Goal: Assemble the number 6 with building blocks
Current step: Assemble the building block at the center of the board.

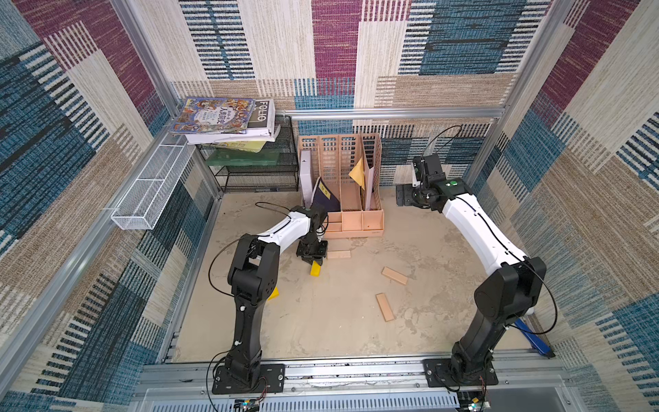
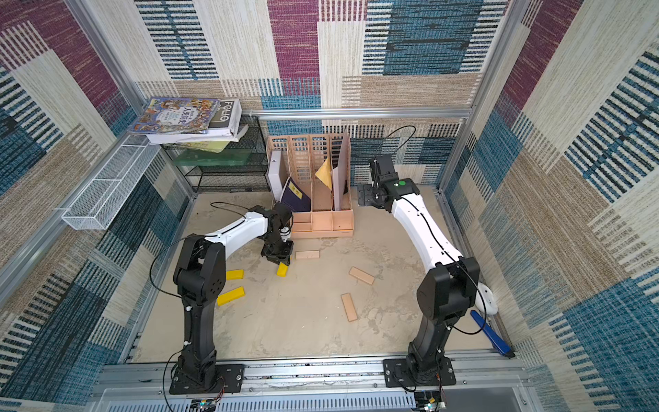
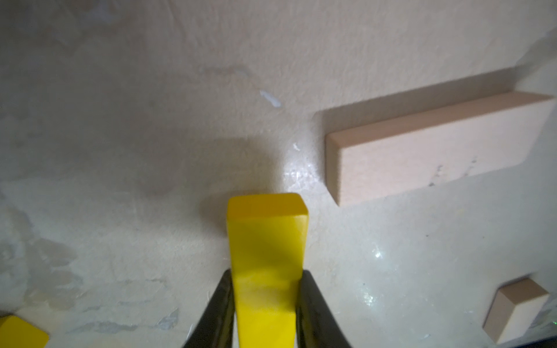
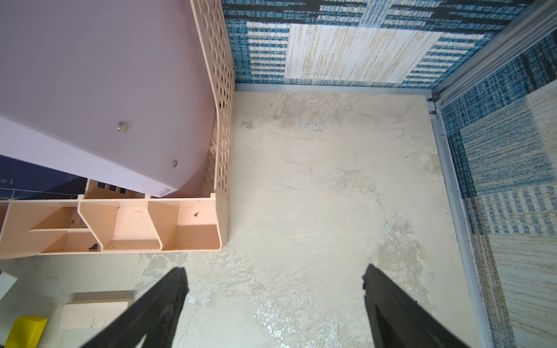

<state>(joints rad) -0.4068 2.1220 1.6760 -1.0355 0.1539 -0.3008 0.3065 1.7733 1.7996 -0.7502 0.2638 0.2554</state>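
Held yellow plank (image 3: pixel 266 250) runs off the left wrist view's edge — and the left arm (image 1: pixel 249 281) hides most of a loose yellow plank (image 1: pixel 274 293).

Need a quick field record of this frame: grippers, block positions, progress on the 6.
left gripper: shut on a held yellow block, which is tilted, close beside one pale block
right gripper: open, empty, raised beside the file organizer
loose yellow blocks: two, near the left arm
pale blocks: three, flat on the table, none touching
progress: no blocks joined end to end yet
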